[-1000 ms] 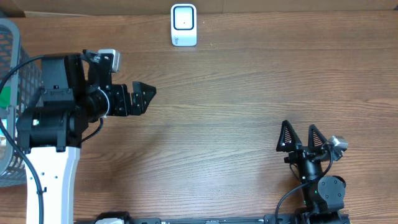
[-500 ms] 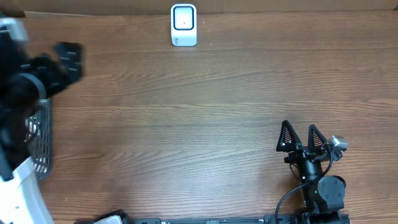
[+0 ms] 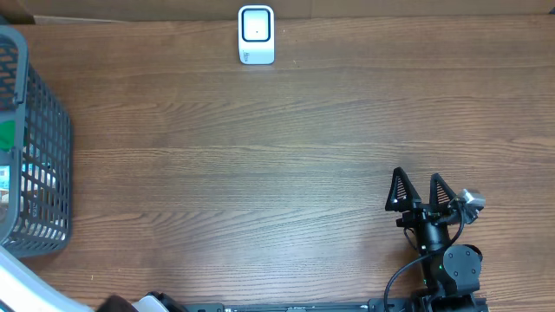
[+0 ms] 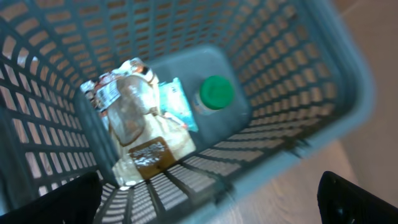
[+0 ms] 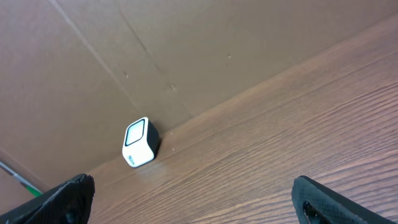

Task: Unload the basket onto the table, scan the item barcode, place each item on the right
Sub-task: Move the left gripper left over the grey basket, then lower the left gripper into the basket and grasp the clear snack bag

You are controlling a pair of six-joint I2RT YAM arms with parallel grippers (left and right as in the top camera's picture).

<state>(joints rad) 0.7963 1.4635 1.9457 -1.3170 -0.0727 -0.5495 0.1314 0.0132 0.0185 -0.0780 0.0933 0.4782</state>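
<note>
The white barcode scanner (image 3: 256, 35) stands at the table's far edge, and shows small in the right wrist view too (image 5: 140, 142). Items lie in the grey basket (image 3: 39, 147): a green-capped bottle (image 4: 214, 93), a clear packet with a brown label (image 4: 140, 140) and a teal packet (image 4: 175, 102). My left gripper (image 4: 208, 205) hangs open over the basket's near rim, holding nothing; it is outside the overhead view. My right gripper (image 3: 421, 191) rests open and empty at the front right, pointing at the scanner.
The basket (image 4: 311, 99) sits at the table's left edge. A cardboard wall (image 5: 186, 50) runs behind the scanner. Bare wooden tabletop (image 3: 286, 173) lies between the basket, the scanner and the right arm.
My left arm swung left from above the table, out of the overhead view, to above the basket, which now shows unobstructed. The right arm has not moved.
</note>
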